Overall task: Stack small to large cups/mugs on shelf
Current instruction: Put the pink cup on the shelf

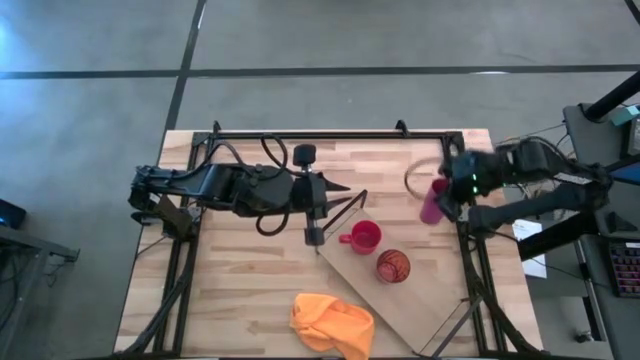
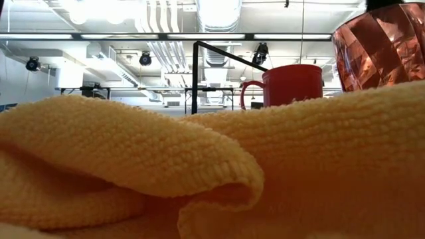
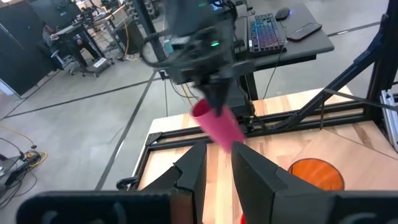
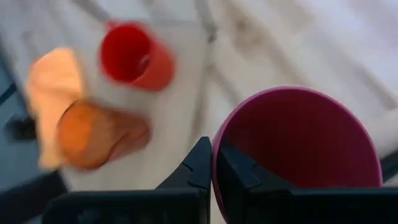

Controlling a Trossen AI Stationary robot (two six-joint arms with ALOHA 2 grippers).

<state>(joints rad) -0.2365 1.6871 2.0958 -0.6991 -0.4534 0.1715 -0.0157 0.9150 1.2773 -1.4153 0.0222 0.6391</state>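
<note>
The right gripper clamps the rim of the pink cup and holds it in the air over the desk's right edge. The red mug and the orange tumbler stand side by side on the shelf. The left gripper hangs high above the mug's level, fingers slightly parted, holding nothing. A yellow cloth lies near the front
</note>
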